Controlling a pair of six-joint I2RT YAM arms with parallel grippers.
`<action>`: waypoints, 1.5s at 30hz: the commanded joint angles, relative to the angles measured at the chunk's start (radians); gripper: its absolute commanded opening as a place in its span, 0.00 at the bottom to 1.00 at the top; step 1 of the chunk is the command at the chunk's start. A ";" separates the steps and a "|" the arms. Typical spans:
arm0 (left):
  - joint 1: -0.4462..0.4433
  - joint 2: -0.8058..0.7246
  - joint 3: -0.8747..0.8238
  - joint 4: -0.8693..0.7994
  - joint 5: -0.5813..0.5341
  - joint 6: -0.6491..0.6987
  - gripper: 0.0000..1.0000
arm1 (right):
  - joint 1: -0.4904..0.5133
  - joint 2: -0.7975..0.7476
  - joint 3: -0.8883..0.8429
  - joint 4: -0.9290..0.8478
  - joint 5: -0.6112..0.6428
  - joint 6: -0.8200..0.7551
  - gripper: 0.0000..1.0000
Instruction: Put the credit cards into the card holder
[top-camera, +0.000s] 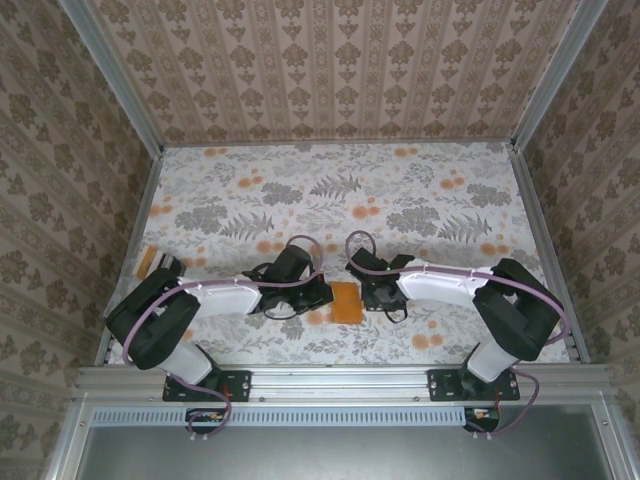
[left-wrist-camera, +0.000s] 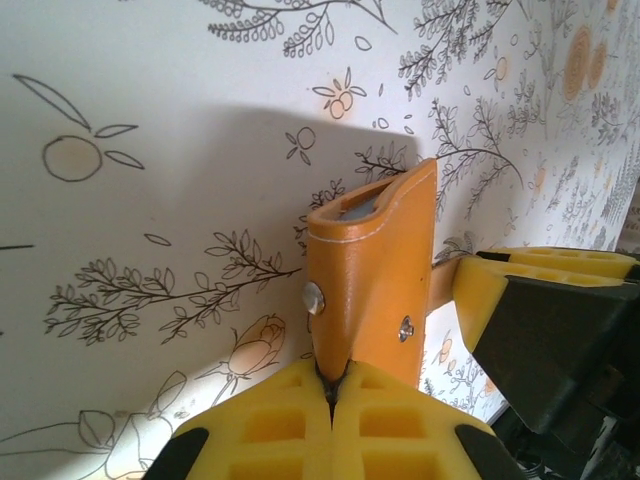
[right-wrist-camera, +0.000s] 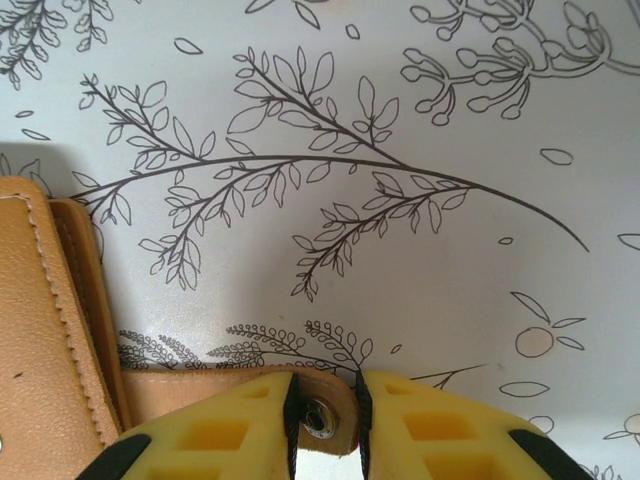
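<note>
The orange card holder (top-camera: 345, 302) sits between the two grippers near the table's front middle. My left gripper (left-wrist-camera: 333, 375) is shut on the holder's lower edge (left-wrist-camera: 370, 270), holding it upright. A grey credit card edge (left-wrist-camera: 360, 207) shows in its top pocket. My right gripper (right-wrist-camera: 325, 385) has its jaws slightly parted, and the holder's snap tab (right-wrist-camera: 322, 418) lies flat between the fingers. The tan outer face of the holder (right-wrist-camera: 40, 330) lies at the left of the right wrist view. From above, the left gripper (top-camera: 322, 293) and right gripper (top-camera: 368, 292) flank the holder.
A small orange flat object (top-camera: 147, 262) lies at the table's left edge beside the left arm. The floral tablecloth (top-camera: 330, 190) stretches back to wallpapered walls. Metal frame rails (top-camera: 530, 220) run along the sides.
</note>
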 joint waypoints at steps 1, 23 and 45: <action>0.012 0.010 0.006 -0.090 -0.053 0.010 0.09 | 0.024 0.064 -0.042 -0.144 0.115 -0.024 0.26; 0.069 -0.251 0.207 -0.541 -0.329 0.186 0.58 | -0.071 -0.290 0.083 -0.145 0.037 -0.111 0.59; 1.013 -0.596 0.387 -1.145 -0.706 0.398 0.99 | -0.132 -0.184 0.235 0.014 -0.194 -0.216 0.72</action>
